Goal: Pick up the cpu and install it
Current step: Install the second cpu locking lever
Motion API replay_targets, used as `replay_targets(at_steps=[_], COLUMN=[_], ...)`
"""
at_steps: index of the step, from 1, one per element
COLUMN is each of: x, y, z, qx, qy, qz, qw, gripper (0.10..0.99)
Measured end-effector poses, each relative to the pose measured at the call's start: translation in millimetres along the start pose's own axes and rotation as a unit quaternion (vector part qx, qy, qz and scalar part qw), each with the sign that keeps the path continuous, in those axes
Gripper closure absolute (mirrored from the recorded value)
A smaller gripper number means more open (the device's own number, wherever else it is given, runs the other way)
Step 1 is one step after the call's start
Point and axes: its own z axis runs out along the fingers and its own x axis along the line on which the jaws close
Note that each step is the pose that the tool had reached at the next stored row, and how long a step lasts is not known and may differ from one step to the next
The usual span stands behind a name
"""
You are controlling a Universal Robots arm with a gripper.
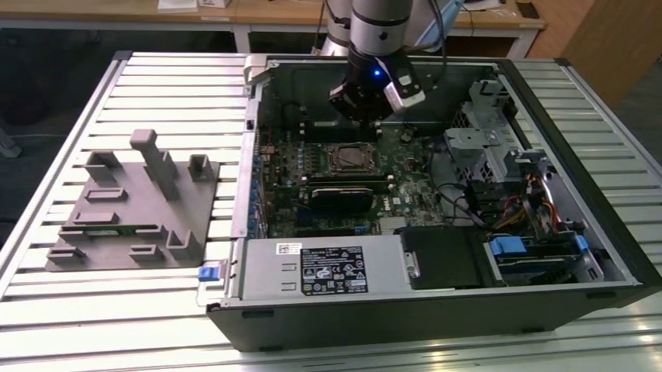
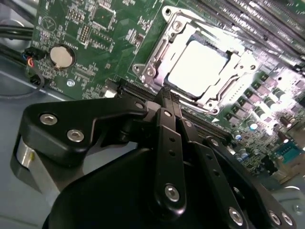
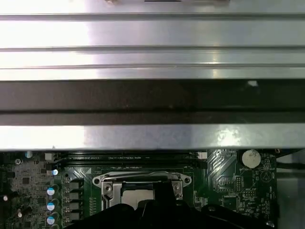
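We see the pale silver-white square cpu (image 2: pixel 198 68) seated in the motherboard's metal socket frame (image 2: pixel 157 62), just ahead of & below the black gripper (image 2: pixel 167 102), fingers pinched together w/ nothing held

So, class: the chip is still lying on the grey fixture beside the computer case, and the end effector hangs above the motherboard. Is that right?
Not quite. The chip sits in the motherboard's socket, as the second wrist view shows, not on the grey fixture. The end effector does hang above the motherboard.
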Motion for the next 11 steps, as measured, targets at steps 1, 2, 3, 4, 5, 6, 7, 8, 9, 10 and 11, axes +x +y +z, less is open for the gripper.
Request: replay_targets(at_steps=[1, 2, 3, 4, 5, 6, 7, 8, 9, 10, 11], x=[-0.1, -0.1, -0.1, -0.2, -0.2, -0.3, -0.3, -0.4, -0.4, -0.5, -0.5], y=[-1.2, -2.5, -3.8, -5.1, -6.5, -8.0, -9.6, -11.3, -13.0, -14.5, -15.5], z=[0.0, -0.1, -0.1, -0.2, -0.3, -0.4, -0.4, -0.5, -0.5, -0.6, -0.8], qx=[0.0000, 0.0000, -0.0001, 0.0000, 0.0000, 0.0000, 0.0000, 0.0000, -0.0001, 0.0000, 0.0000], qy=[0.0000, 0.0000, 0.0000, 0.0000, 0.0000, 0.0000, 0.0000, 0.0000, 0.0000, 0.0000, 0.0000], qz=[0.000, 0.000, 0.000, 0.000, 0.000, 0.000, 0.000, 0.000, 0.000, 0.000, 0.000], qw=[1.0000, 1.0000, 1.0000, 1.0000, 1.0000, 1.0000, 1.0000, 1.0000, 1.0000, 1.0000, 1.0000], gripper=[0.980, 0.980, 0.980, 0.980, 0.980, 0.980, 0.980, 0.980, 0.980, 0.980, 0.980])
